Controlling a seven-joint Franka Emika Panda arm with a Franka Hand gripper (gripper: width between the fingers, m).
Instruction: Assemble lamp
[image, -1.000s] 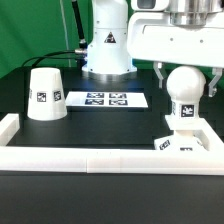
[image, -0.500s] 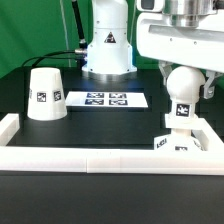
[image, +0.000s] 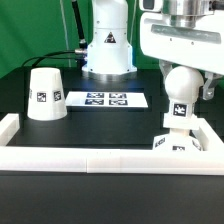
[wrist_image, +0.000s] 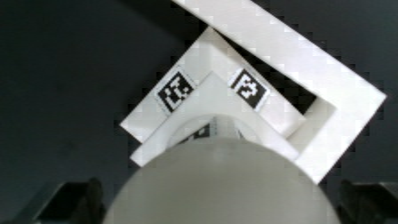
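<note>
The round-headed bulb stands on the flat square base at the exterior view's right, and it leans a little. My gripper is shut on the bulb's head, with dark fingers on either side. In the wrist view the bulb fills the foreground and the tagged base lies beyond it. The truncated-cone shade stands apart at the exterior view's left.
The marker board lies on the black table between the shade and the base. A white rail runs along the front, with ends at both sides. The big white robot pedestal stands behind.
The bulb has tilted and shifted slightly toward the exterior view's left in my grip. The shade has not moved, but the base has turned with the bulb.
</note>
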